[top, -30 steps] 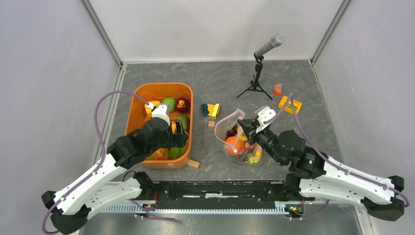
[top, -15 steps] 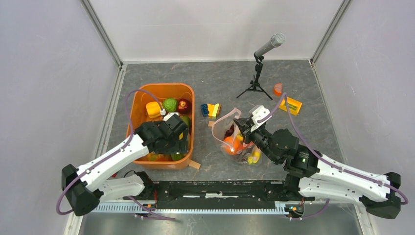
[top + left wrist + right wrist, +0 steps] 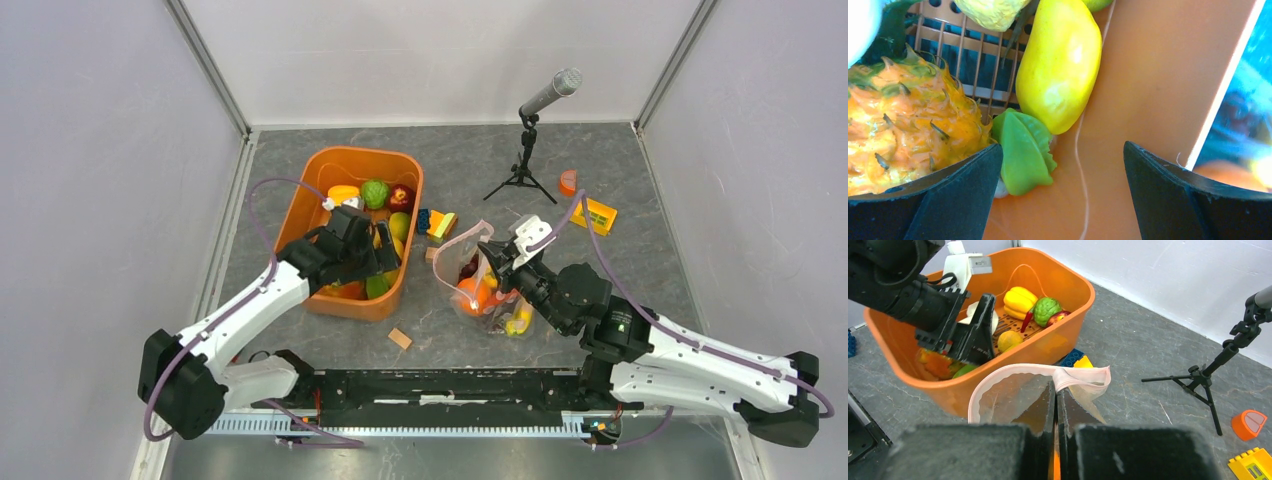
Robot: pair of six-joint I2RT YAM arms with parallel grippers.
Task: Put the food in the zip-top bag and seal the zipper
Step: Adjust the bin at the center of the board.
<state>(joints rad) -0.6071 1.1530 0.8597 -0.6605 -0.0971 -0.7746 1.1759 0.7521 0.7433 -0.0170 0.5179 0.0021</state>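
Slid over, the orange tub (image 3: 345, 160) now sits just beside the zip-top bag (image 3: 452, 262), its mouth propped open by the right gripper's (image 3: 1055, 390) pinch on the zipper (image 3: 1083, 380). Inside the tub, the left gripper (image 3: 1062, 150) gapes beside the pineapple (image 3: 903, 115).

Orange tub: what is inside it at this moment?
Toy food: a pineapple, a yellow mango-like fruit, a green ridged piece, a yellow pepper, a bumpy green fruit and a red one. The open left pincer hangs inside; anything beneath the arm is covered.
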